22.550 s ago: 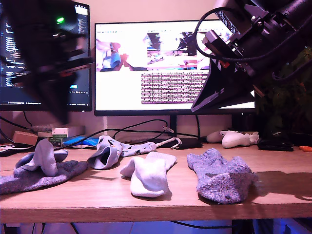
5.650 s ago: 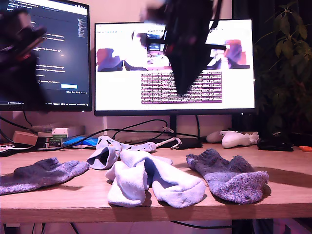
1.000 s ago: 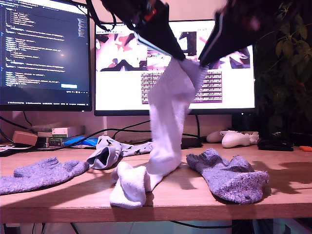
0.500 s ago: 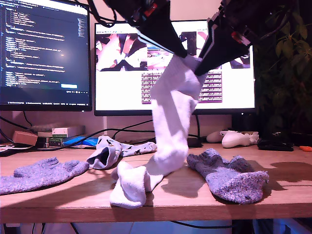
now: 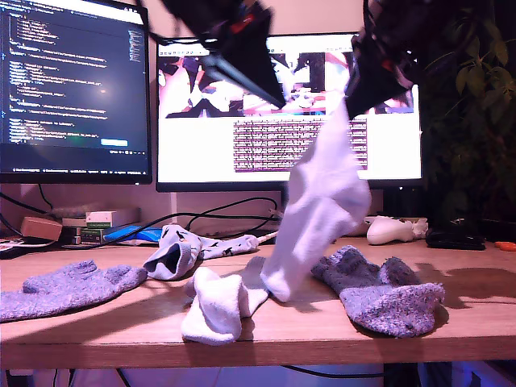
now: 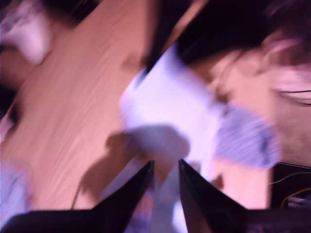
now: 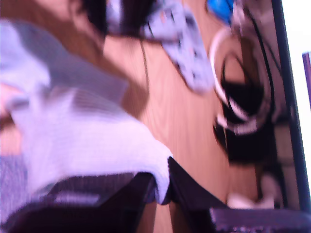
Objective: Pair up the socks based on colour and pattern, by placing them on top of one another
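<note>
In the exterior view no pair is made yet. My second claw (image 5: 348, 109), at the upper right of the frame, is clamped on the cuff of the lifted white sock (image 5: 322, 201), which hangs down to the surface (image 5: 451, 322). Its toe ends just beside the crumpled white sock (image 5: 216, 305) at lower centre, and I cannot tell whether they touch. My first claw (image 5: 274, 97), at upper centre, looks clear of the cloth.

The first grey sock (image 5: 68, 290) lies at the lower left and the second grey sock (image 5: 379, 290) at the lower right, well apart. Only one patterned sock (image 5: 189, 250) shows, behind the white one. I judge the white pair to be the step in hand, with grey and patterned left to do.

Both monitors carry text, but it is too small to read. No brand shows.

The first wrist view is heavily blurred. My first claw (image 6: 165, 167) has its jaws a narrow gap apart with something pale in line with the gap, so I cannot tell whether it grips anything. Below it are white sock (image 6: 170, 111) and grey sock (image 6: 245, 141).

In the second wrist view my second claw (image 7: 162, 182) is pinched on the edge of the lifted white sock (image 7: 82, 141). The patterned sock (image 7: 187, 43) lies beyond on the surface. Nothing is legible in either wrist view.
</note>
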Robot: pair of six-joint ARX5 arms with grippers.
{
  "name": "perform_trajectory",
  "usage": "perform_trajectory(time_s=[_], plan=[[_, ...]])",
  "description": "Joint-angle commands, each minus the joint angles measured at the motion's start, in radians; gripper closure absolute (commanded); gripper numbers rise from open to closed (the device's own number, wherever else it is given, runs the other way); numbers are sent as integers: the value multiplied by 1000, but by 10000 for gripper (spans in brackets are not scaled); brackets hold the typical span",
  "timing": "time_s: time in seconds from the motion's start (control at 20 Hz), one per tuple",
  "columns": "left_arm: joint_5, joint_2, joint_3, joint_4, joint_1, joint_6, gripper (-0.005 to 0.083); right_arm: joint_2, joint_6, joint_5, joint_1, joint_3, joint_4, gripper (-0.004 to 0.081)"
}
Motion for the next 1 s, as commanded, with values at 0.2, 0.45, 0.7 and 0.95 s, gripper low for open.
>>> perform_trajectory(time_s=[0.2,0.45,0.7,0.95], plan=[[-39,-20,4,-49,21,-90,646,8,33,69,78,136,-151,782],[-72,-21,4,-143,60,-137,705,8,85,50,144,211,-230,782],[-75,-21,4,-239,131,-193,791,-14,122,-79,216,220,-327,782],[-44,-55,4,-253,168,-228,793,-44,163,-135,307,220,-324,782]])
